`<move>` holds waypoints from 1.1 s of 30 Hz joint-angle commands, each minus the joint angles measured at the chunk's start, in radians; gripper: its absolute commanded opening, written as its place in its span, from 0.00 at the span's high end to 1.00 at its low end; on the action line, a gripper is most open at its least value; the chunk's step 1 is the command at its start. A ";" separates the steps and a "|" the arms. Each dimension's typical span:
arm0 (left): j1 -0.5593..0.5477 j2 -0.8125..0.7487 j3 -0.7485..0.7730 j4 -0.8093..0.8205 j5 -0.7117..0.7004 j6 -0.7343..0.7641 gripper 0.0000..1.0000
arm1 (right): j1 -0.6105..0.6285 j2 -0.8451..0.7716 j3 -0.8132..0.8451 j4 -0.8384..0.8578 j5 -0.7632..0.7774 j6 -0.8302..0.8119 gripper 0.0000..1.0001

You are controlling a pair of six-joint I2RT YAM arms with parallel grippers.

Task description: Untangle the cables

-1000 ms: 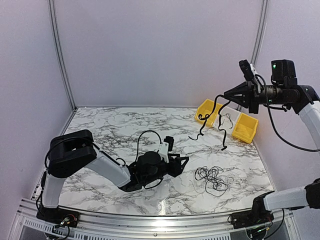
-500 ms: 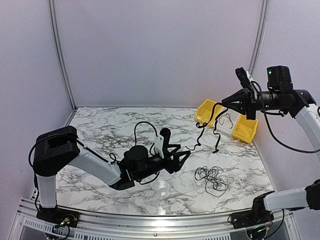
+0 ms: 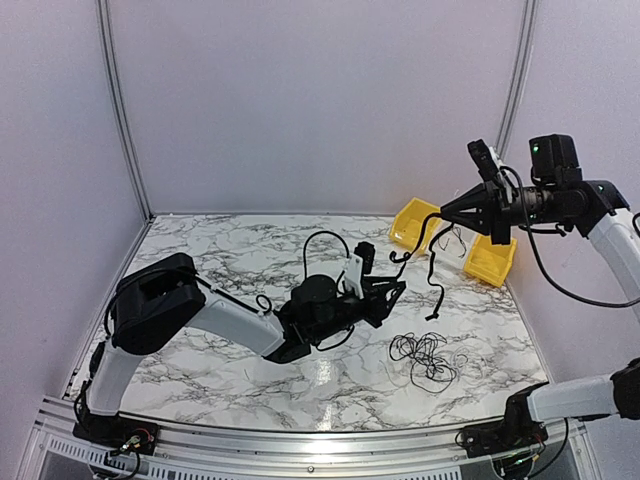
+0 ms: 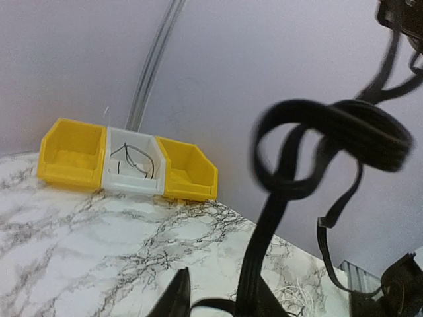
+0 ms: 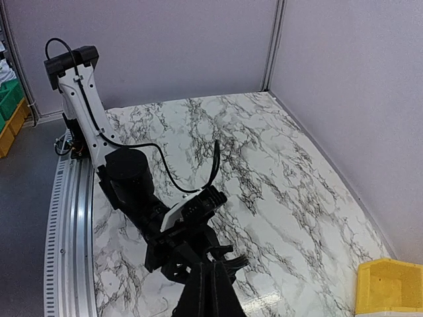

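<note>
High over the right side of the desk [image 3: 200, 262], gripping one cable [image 3: 431, 280] in the fully closed right end effector [image 3: 447, 211], with the slack dangling in two tails toward the marble. Down below, swung in fast with the left end effector [image 3: 393, 291]: a second ago well left of that strand, now right up against its lower tail. Narrowing now after spreading wide half a second back. Can't tell yet whether pinched or merely straddled; from the left wrist, seen running up close past one finger [image 4: 176, 296] and looping above. Looks like a two-point hold coming, ready to stretch this cable out straight. Still lying untouched near the front right: the tangle [image 3: 424, 357]. Underneath, glossy white marble-patterned top. At the far right corner, two yellow bins [image 3: 490, 262] flanking a white bin [image 4: 131, 182] with a thin wire inside. All round, plain pale lilac walls [image 3: 320, 100] and metal posts [image 3: 115, 110].
</note>
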 commanded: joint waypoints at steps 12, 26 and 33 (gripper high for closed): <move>0.021 0.079 -0.040 -0.020 -0.059 -0.117 1.00 | 0.008 0.013 0.270 -0.025 -0.100 0.060 1.00; 0.031 0.081 -0.122 -0.015 -0.042 -0.135 1.00 | -0.075 0.044 0.303 0.113 -0.069 0.160 1.00; 0.032 -0.077 -0.242 -0.016 -0.079 -0.006 0.49 | -0.110 0.077 0.190 0.234 0.031 0.196 1.00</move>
